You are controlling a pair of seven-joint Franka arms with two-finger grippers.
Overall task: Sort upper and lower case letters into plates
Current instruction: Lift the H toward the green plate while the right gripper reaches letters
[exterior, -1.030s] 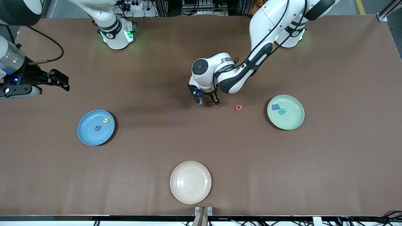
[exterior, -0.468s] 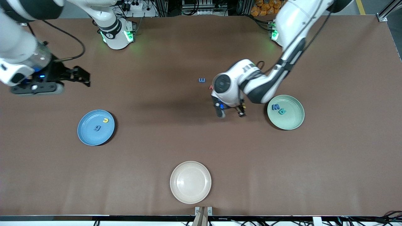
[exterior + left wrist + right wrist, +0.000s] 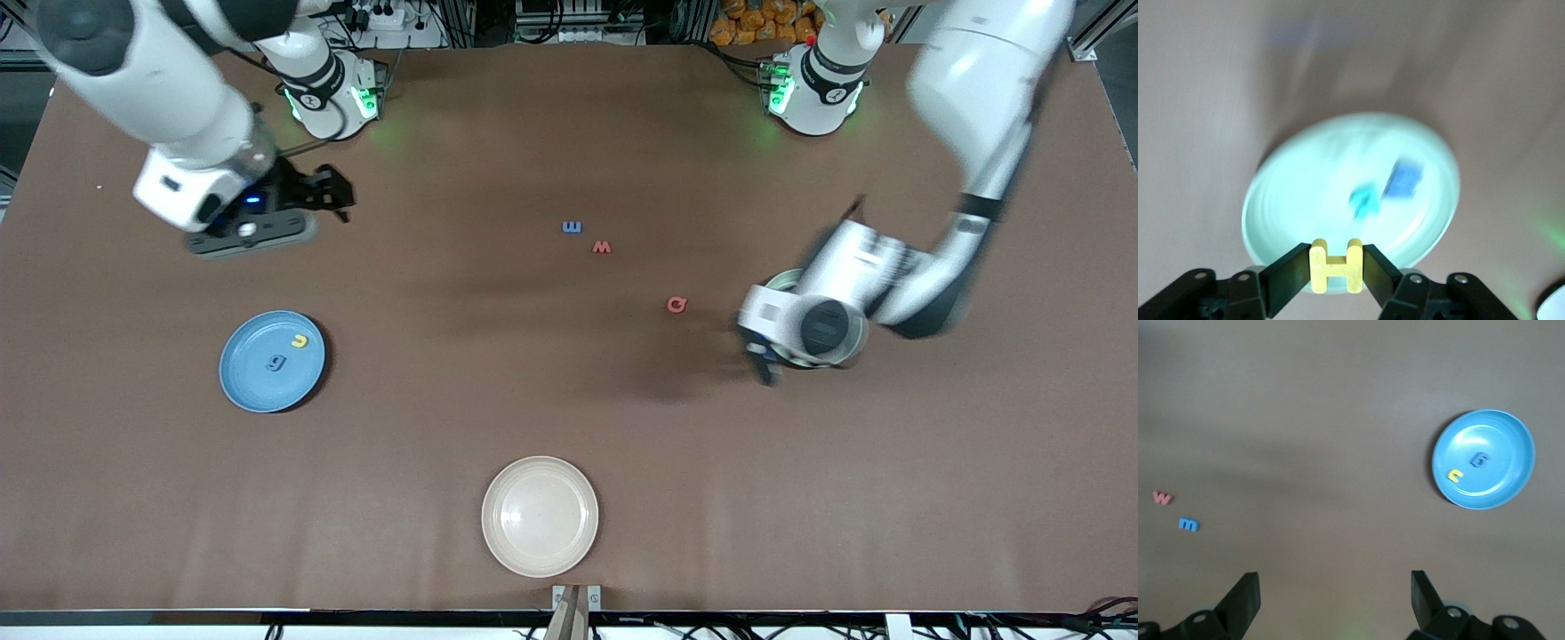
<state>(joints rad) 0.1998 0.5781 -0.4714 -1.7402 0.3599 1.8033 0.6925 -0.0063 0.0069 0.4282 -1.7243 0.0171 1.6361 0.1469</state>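
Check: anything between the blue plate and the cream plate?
Nothing. Front view shows bare table between the blue plate and the cream plate.

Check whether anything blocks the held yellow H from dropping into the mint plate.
Nothing visible does. The left gripper holds the yellow H over the mint green plate; two letters already lie in it, away from the H.

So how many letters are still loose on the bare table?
3: a blue letter and a red letter side by side mid-table, and a red ring-shaped one nearer the mint plate. The left arm may hide others.
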